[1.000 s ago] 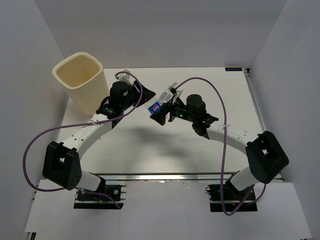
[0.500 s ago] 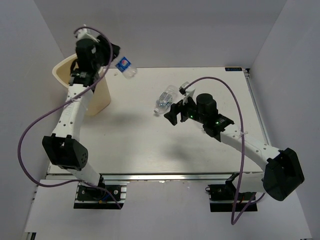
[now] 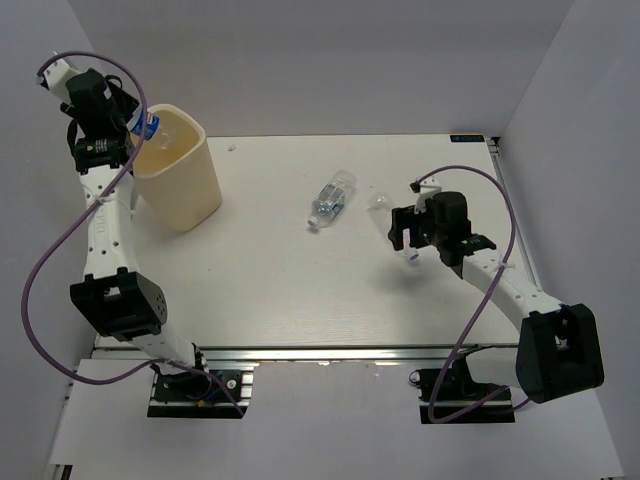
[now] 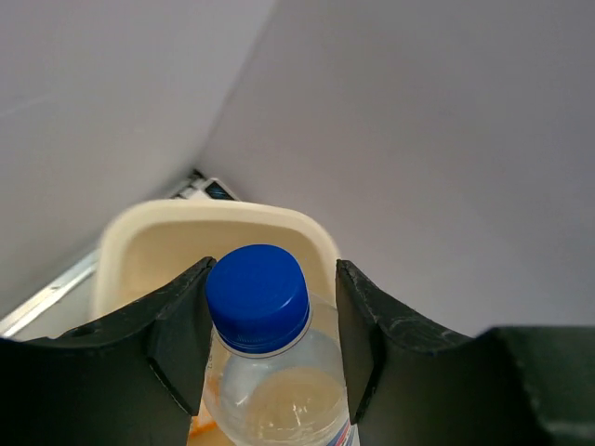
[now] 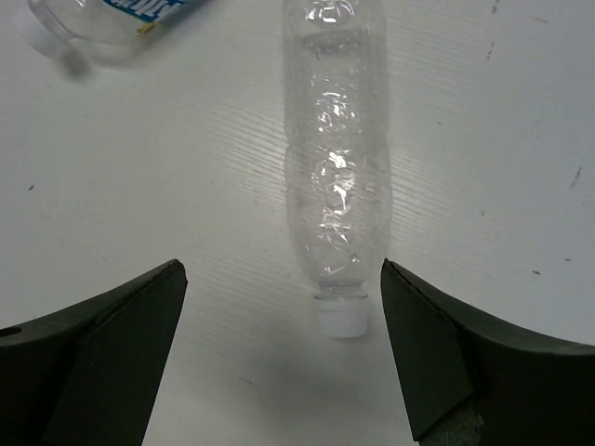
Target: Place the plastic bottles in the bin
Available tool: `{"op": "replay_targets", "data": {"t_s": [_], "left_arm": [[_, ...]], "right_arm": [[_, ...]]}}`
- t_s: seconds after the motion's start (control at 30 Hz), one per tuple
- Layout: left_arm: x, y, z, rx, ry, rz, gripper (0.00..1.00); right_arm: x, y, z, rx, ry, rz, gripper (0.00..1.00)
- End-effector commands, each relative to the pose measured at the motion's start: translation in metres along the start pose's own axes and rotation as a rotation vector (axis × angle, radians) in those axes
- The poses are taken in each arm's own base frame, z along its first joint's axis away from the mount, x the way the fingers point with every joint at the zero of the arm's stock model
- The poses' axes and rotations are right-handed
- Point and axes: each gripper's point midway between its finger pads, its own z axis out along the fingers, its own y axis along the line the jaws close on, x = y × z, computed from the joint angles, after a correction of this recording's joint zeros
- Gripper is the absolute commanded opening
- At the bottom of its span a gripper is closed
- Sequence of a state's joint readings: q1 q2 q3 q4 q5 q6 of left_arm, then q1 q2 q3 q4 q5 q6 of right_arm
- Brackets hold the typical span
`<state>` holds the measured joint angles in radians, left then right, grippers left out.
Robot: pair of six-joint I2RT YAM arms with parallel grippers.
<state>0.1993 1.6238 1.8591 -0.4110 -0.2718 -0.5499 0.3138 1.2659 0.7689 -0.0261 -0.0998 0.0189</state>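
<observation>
The left gripper [image 4: 271,283] is clamped on the upper end of a blue-capped bottle [image 4: 279,390], raised high over the far left corner of the tabletop [image 3: 300,290]. The bottle is held above the open mouth of the cream bin [image 4: 311,237] and is not yet released. Over on the right half, the right gripper [image 5: 281,271] is spread wide with nothing gripped. It is hung just above a clear bottle [image 5: 337,177], which is laid flat with its white cap framed between the two fingers. Beyond it, nearer the middle of the tabletop, a blue-labelled bottle [image 5: 102,20] is seen lying on its side.
</observation>
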Motion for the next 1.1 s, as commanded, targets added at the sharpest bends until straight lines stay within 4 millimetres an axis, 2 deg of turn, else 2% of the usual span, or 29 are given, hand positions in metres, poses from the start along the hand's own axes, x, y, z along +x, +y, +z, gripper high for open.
{"op": "replay_targets", "data": {"t_s": [0.0, 0.03, 0.07, 0.1, 0.13, 0.2, 0.23, 0.27, 0.37, 0.5, 0.57, 0.6, 0.7, 0.73, 0.77, 0.8, 0.83, 0.87, 0.9, 0.93, 0.97, 1.0, 1.03, 1.07], "left_arm": [[-0.003, 0.039, 0.015, -0.137, -0.021, 0.012, 0.25], [-0.003, 0.043, 0.018, -0.150, -0.023, 0.011, 0.41], [-0.005, 0.047, 0.021, -0.166, -0.036, 0.010, 0.63], [-0.008, 0.048, 0.022, -0.173, -0.047, 0.012, 0.92], [-0.011, 0.047, 0.022, -0.171, -0.054, 0.012, 0.98], [-0.010, 0.044, 0.025, -0.164, -0.039, 0.016, 0.98], [-0.020, 0.035, 0.024, -0.143, -0.054, 0.009, 0.98], [-0.016, 0.036, 0.027, -0.145, -0.031, 0.016, 0.98], [-0.029, 0.015, 0.024, -0.068, -0.032, 0.007, 0.98], [-0.035, -0.012, 0.015, 0.064, -0.016, -0.019, 0.98], [-0.030, -0.025, 0.010, 0.131, 0.016, -0.034, 0.98], [-0.032, -0.031, 0.003, 0.161, 0.024, -0.039, 0.98], [-0.008, -0.050, -0.014, 0.238, 0.100, -0.030, 0.98], [-0.007, -0.071, -0.034, 0.299, 0.093, -0.021, 0.98], [0.001, -0.080, -0.044, 0.324, 0.101, -0.002, 0.98], [0.027, -0.079, -0.048, 0.325, 0.146, 0.016, 0.98], [0.029, -0.104, -0.073, 0.402, 0.127, 0.015, 0.98], [0.037, -0.108, -0.081, 0.415, 0.134, 0.011, 0.98], [0.066, -0.113, -0.089, 0.437, 0.191, 0.021, 0.98], [0.071, -0.127, -0.107, 0.495, 0.205, 0.009, 0.98], [0.082, -0.131, -0.116, 0.524, 0.237, 0.007, 0.98], [0.092, -0.135, -0.124, 0.553, 0.271, -0.001, 0.98], [0.118, -0.135, -0.131, 0.568, 0.319, -0.022, 0.98], [0.121, -0.137, -0.141, 0.597, 0.324, -0.042, 0.98]], "right_arm": [[0.009, -0.016, -0.003, 0.063, 0.034, -0.036, 0.89], [0.012, -0.020, -0.003, 0.085, 0.036, -0.037, 0.89], [0.016, -0.023, -0.002, 0.089, 0.036, -0.041, 0.89], [0.018, -0.023, -0.002, 0.085, 0.039, -0.049, 0.89], [0.022, -0.024, -0.001, 0.086, 0.050, -0.054, 0.89], [0.028, -0.027, -0.003, 0.100, 0.086, -0.062, 0.89], [0.030, -0.029, -0.003, 0.110, 0.092, -0.063, 0.89], [0.032, -0.035, -0.004, 0.142, 0.097, -0.068, 0.89], [0.030, -0.033, 0.000, 0.126, 0.097, -0.071, 0.89], [0.033, -0.037, 0.013, 0.128, 0.116, -0.068, 0.89], [0.037, -0.038, 0.018, 0.127, 0.136, -0.065, 0.89], [0.039, -0.034, 0.025, 0.096, 0.154, -0.058, 0.89], [0.049, -0.034, 0.036, 0.084, 0.186, -0.042, 0.89], [0.047, -0.036, 0.040, 0.091, 0.176, -0.041, 0.89], [0.050, -0.036, 0.043, 0.089, 0.185, -0.038, 0.89], [0.050, -0.035, 0.051, 0.079, 0.177, -0.038, 0.89], [0.046, -0.035, 0.056, 0.072, 0.169, -0.036, 0.88], [0.045, -0.034, 0.060, 0.068, 0.167, -0.033, 0.85], [0.051, -0.033, 0.065, 0.055, 0.186, -0.027, 0.83], [0.047, -0.034, 0.068, 0.054, 0.183, -0.022, 0.79], [0.048, -0.032, 0.070, 0.051, 0.189, -0.011, 0.74], [0.052, -0.031, 0.072, 0.042, 0.202, 0.000, 0.67], [0.053, -0.029, 0.073, 0.033, 0.209, 0.004, 0.52], [0.054, -0.028, 0.074, 0.026, 0.218, 0.008, 0.46]]}}
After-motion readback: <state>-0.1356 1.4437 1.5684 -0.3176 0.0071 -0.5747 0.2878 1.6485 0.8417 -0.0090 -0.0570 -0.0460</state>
